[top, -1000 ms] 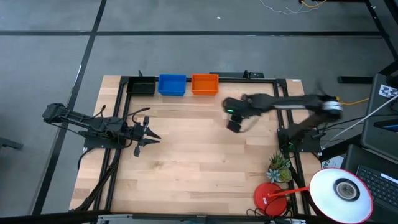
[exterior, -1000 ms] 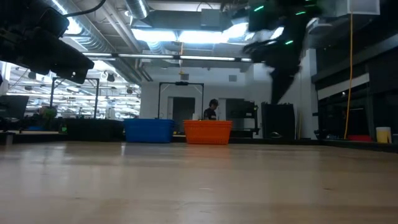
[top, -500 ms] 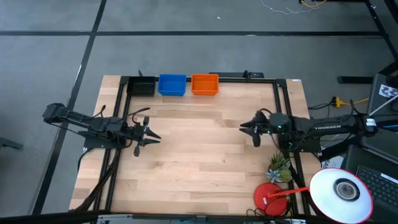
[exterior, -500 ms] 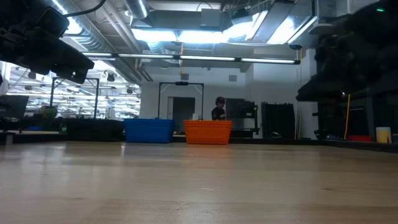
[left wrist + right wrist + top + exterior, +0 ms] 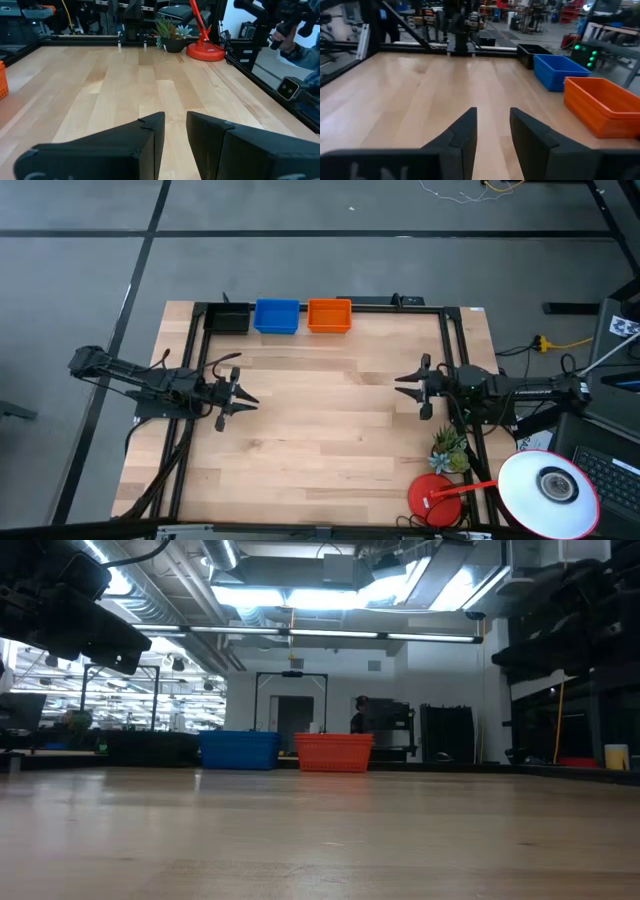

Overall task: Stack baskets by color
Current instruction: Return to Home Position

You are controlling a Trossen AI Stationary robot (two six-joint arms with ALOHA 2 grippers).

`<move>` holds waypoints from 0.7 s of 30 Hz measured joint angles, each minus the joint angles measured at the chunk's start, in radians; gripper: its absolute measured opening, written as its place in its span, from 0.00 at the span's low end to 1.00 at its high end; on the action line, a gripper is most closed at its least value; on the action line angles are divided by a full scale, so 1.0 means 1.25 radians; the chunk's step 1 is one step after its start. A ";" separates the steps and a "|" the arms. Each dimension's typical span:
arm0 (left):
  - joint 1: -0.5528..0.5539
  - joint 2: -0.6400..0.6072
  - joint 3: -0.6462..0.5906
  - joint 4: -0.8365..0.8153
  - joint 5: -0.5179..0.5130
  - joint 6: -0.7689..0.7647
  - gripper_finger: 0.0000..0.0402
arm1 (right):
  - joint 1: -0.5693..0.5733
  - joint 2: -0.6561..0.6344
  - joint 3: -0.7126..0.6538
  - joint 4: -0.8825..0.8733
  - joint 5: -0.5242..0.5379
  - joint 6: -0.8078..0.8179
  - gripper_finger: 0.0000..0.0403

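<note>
Three baskets stand side by side on the table along its far edge: a black one (image 5: 228, 318), a blue one (image 5: 277, 316) and an orange one (image 5: 329, 314). The right wrist view shows them too: black (image 5: 536, 51), blue (image 5: 560, 70), orange (image 5: 603, 105). My left gripper (image 5: 245, 398) hovers level at the table's left side, open, nothing between its fingers (image 5: 175, 127). At the table's right side my right gripper (image 5: 402, 383) is level and open too, with nothing between its fingers (image 5: 493, 127), and well short of the baskets.
A red round lamp base (image 5: 432, 498) with its white head (image 5: 548, 488) and a small potted plant (image 5: 449, 448) stand at the near right corner. Black frame rails (image 5: 196, 360) border the table. A person (image 5: 358, 720) shows far back in the room.
My right gripper has swung from beside the orange basket back toward the table's right edge and come up a little, tipping from pointing down to level. The baskets have stayed where they were.
</note>
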 joint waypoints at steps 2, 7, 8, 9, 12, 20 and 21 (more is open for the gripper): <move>0.000 0.000 0.000 0.000 0.000 0.000 0.18 | 0.005 -0.045 0.000 -0.033 0.021 -0.002 0.29; 0.000 0.000 0.000 0.000 0.000 0.000 0.18 | 0.024 -0.100 0.000 -0.035 -0.011 -0.020 0.29; 0.000 0.000 0.000 0.000 0.000 0.000 0.18 | 0.027 -0.111 0.000 -0.035 -0.016 -0.019 0.29; 0.000 0.000 0.000 0.000 0.000 0.000 0.18 | 0.030 -0.120 0.000 -0.034 -0.021 -0.018 0.29; 0.000 0.000 0.000 0.000 0.000 0.000 0.18 | 0.034 -0.146 0.000 -0.038 -0.035 -0.016 0.29; 0.000 0.000 0.000 0.000 0.000 0.000 0.18 | 0.034 -0.156 0.000 -0.023 -0.101 -0.018 0.29; 0.000 0.000 0.000 0.000 0.000 0.000 0.18 | 0.034 -0.156 0.000 -0.018 -0.101 -0.018 0.29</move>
